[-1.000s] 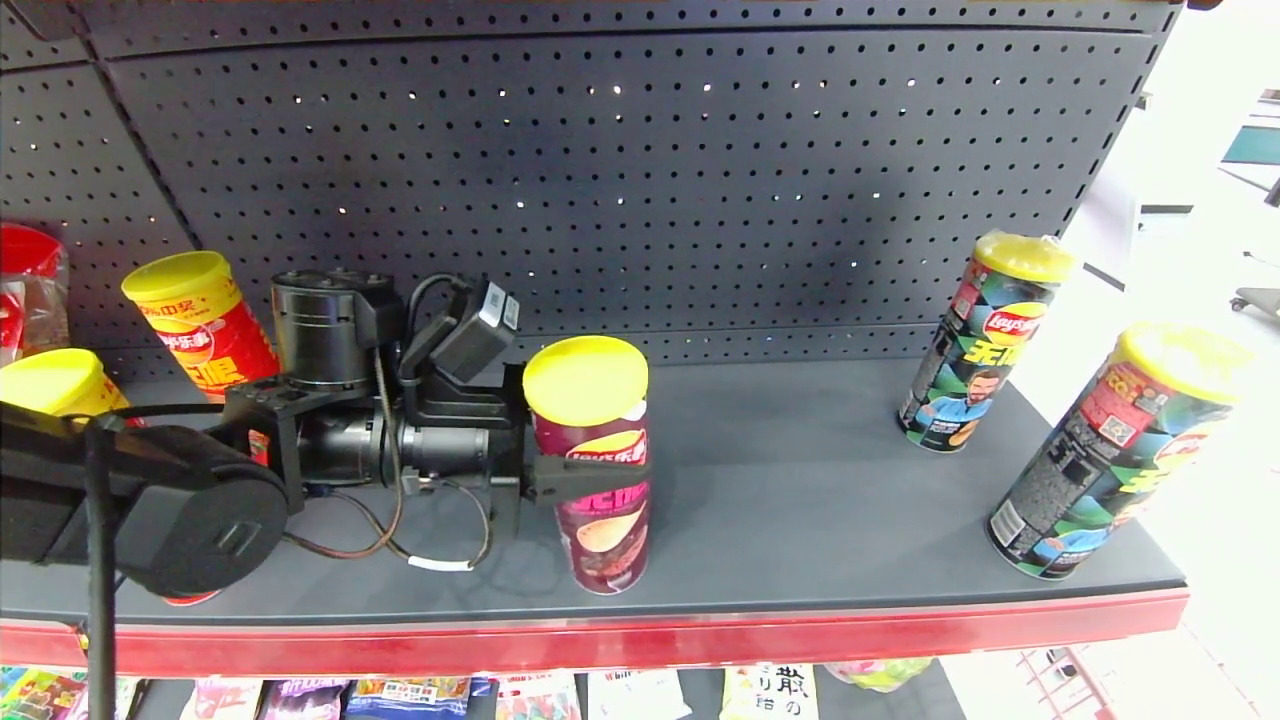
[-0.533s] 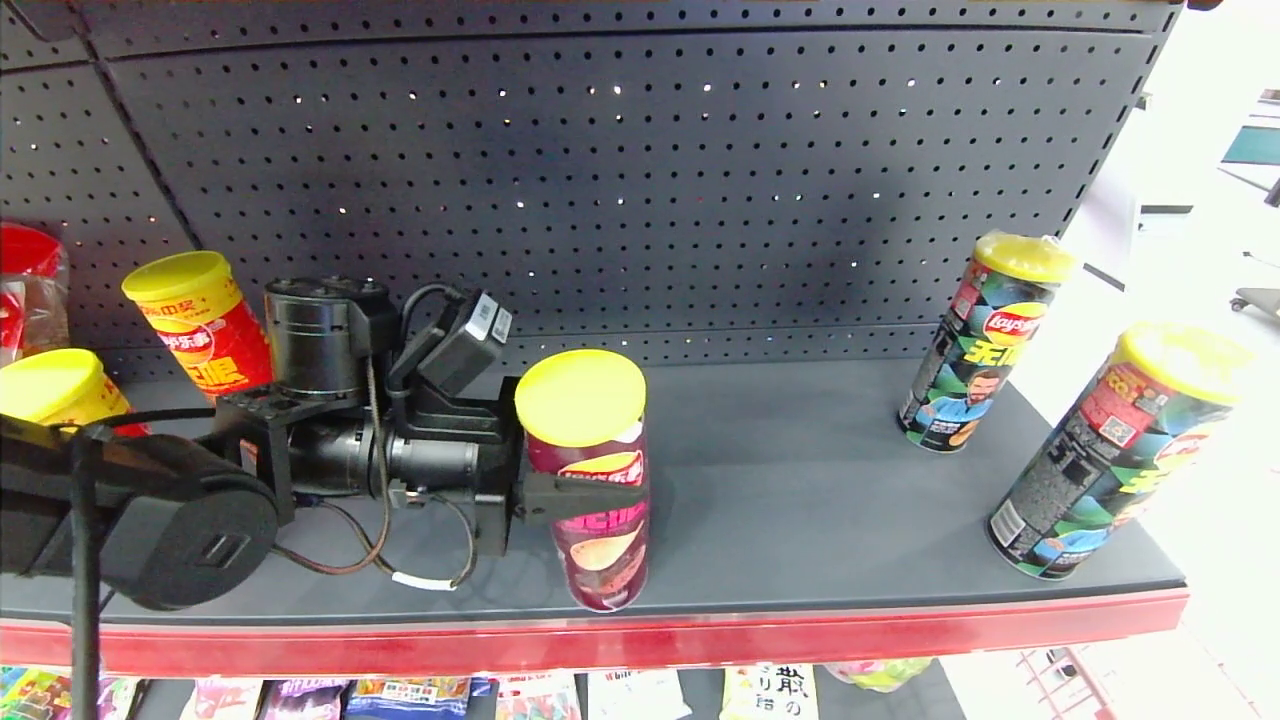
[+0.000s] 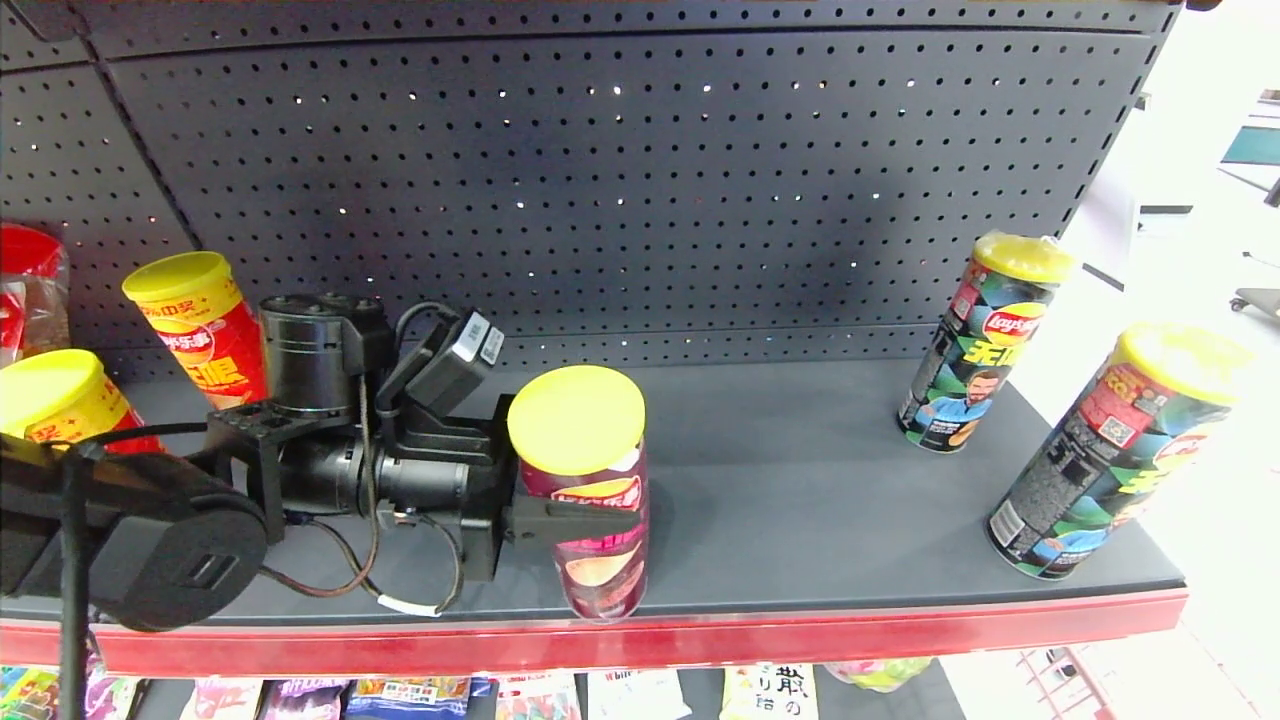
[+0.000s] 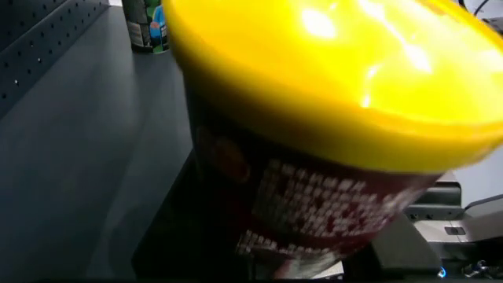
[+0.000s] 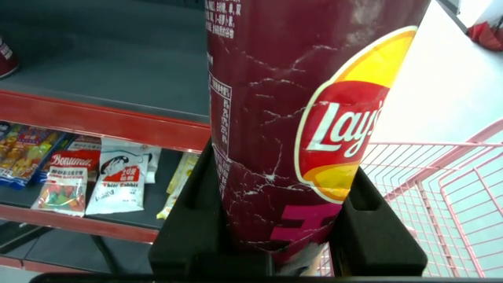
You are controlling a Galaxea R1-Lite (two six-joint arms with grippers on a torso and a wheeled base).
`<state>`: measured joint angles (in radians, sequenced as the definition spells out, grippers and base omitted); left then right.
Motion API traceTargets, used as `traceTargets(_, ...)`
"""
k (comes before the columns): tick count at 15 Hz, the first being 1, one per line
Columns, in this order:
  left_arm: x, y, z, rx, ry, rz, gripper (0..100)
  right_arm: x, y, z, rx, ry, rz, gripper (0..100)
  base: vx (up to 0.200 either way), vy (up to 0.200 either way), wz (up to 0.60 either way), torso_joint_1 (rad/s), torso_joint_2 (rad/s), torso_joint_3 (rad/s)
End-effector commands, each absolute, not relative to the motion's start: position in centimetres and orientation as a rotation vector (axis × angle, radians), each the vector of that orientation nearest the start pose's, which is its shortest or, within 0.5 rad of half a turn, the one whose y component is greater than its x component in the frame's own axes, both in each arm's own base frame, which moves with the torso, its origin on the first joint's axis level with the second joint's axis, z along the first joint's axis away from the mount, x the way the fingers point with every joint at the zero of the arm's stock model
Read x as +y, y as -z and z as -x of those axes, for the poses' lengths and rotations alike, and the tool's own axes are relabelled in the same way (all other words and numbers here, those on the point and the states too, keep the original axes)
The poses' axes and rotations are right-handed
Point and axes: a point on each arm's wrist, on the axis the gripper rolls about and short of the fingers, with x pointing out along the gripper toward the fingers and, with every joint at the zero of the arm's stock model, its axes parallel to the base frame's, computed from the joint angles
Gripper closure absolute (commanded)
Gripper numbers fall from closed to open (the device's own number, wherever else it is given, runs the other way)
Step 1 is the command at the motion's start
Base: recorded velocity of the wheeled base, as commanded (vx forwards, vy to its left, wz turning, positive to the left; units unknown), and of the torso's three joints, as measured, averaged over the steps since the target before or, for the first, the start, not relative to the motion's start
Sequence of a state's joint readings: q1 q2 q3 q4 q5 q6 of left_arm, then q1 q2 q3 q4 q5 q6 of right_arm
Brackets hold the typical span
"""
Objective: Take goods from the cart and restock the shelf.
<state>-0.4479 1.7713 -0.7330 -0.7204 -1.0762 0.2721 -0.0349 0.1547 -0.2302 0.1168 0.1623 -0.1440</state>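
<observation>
A maroon chip can [image 3: 600,570] with a yellow lid stands upright near the red front lip of the dark shelf [image 3: 800,500]. My left gripper [image 3: 590,520] is shut on its middle, coming from the left. In the left wrist view the same maroon can [image 4: 330,86] is seen from above its lid. I cannot tell whether its base touches the shelf. My right gripper [image 5: 283,228] is shut on a second maroon chip can [image 5: 299,118], held upright in front of the shelving, beside the pink wire cart [image 5: 440,196].
Two red cans [image 3: 205,325] [image 3: 60,400] with yellow lids stand at the shelf's left, behind my left arm. Two dark patterned cans [image 3: 985,340] [image 3: 1110,450] stand at the right end. A pegboard wall [image 3: 640,200] backs the shelf. Snack bags [image 5: 86,169] lie on the lower shelf.
My left arm has drawn the maroon can toward the shelf's front lip and slightly left, still gripping it. The other cans have not moved.
</observation>
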Motion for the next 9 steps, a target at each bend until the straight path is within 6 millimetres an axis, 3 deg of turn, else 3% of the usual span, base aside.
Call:
traceTargets(1, -14.75, -15.09, -26.13, 0.142, 1.538, -0.102, 100, 0.45, -13.09, 2.57, 0.030, -0.131, 0.140, 100, 0.000, 0.000, 0.00, 0.000, 0.00, 0.000)
traceTargets(9, -14.86, -15.43, -26.40, 0.134, 1.522, -0.105, 100, 0.46, -13.04, 2.58, 0.030, -0.130, 0.140, 100, 0.000, 0.000, 0.00, 0.000, 0.00, 0.000)
